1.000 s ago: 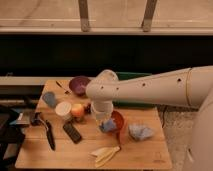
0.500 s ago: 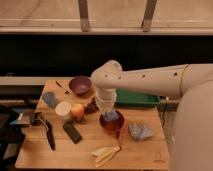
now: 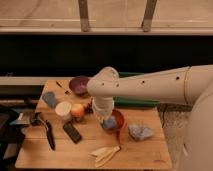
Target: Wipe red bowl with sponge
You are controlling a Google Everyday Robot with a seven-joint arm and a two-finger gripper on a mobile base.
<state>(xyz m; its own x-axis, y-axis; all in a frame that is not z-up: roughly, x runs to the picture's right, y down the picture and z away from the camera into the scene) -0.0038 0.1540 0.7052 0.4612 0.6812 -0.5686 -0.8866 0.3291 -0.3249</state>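
Note:
The red bowl (image 3: pixel 119 119) sits on the wooden table (image 3: pixel 145 152), right of centre. My gripper (image 3: pixel 108 121) hangs straight down from the white arm that reaches in from the right. It is over the bowl's left rim and is shut on a blue sponge (image 3: pixel 109 124), which is held above the bowl. The gripper and sponge hide the left part of the bowl.
A purple bowl (image 3: pixel 78 85), a grey-blue cup (image 3: pixel 49 99), a white cup (image 3: pixel 63 110) and an orange fruit (image 3: pixel 77 111) stand to the left. A black remote (image 3: pixel 72 132), a black utensil (image 3: pixel 48 136), a banana (image 3: pixel 106 154), a crumpled cloth (image 3: pixel 141 132) and a green tray (image 3: pixel 137 103) are nearby.
The wrist has shifted a little over the red bowl, first up and right, then back down. The sponge has moved to the bowl's far side and back to the left.

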